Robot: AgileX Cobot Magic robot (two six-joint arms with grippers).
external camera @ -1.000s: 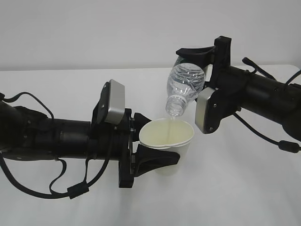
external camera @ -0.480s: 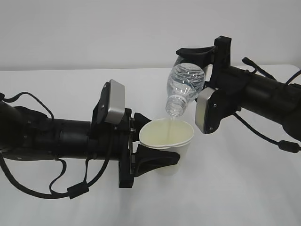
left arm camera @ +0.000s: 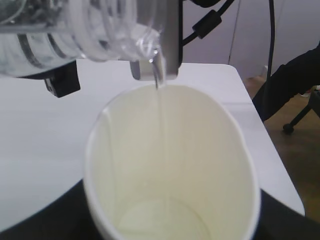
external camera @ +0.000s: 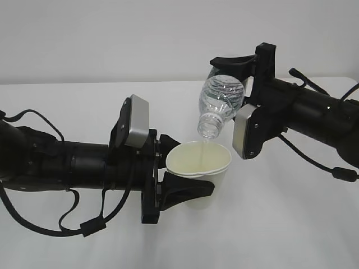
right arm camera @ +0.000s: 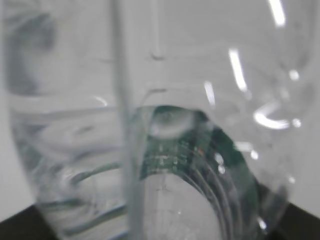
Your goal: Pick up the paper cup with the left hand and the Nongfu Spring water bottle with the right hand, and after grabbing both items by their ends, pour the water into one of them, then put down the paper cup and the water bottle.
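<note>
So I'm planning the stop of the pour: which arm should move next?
Probably the right gripper: it holds the tipped bottle whose water streams into the cup. Tilting it back ends the flow; the left gripper just keeps the cup upright.

Our left arm [external camera: 61, 162] reaches in from the left edge of the exterior view, lying almost level, its gripper [external camera: 188, 171] near the frame's centre with fingers spread around the paper cup [external camera: 201, 168] it grips. Our right arm [external camera: 314, 115] enters from the right edge, wrist rolled, its gripper [external camera: 238, 70] in the upper middle clamped on the Nongfu Spring water bottle [external camera: 220, 103], tilted neck-down.
</note>
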